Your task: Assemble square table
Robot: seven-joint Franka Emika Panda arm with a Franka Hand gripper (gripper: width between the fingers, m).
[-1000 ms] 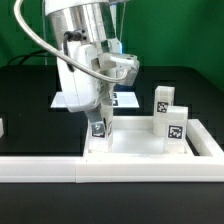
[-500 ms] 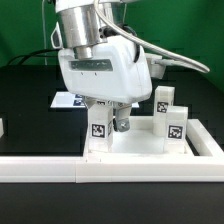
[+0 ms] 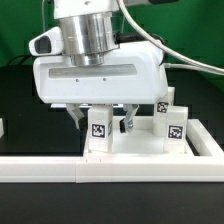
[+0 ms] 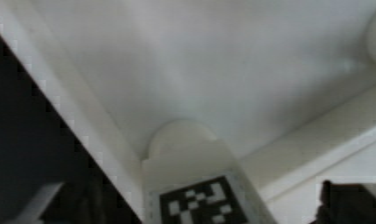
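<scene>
Standing upright, tagged white leg point(image 3: 98, 130) on square top point(image 3: 140, 150).

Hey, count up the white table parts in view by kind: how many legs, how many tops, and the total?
Tagged legs: 3, namely the near leg, the back leg and the right leg
Square top: 1
Total: 4

A black table point(image 3: 20, 105) carried the square table top point(image 3: 150, 150), lying flat near its front edge, just behind the long white border rail point(image 3: 60, 171) along that edge.
</scene>
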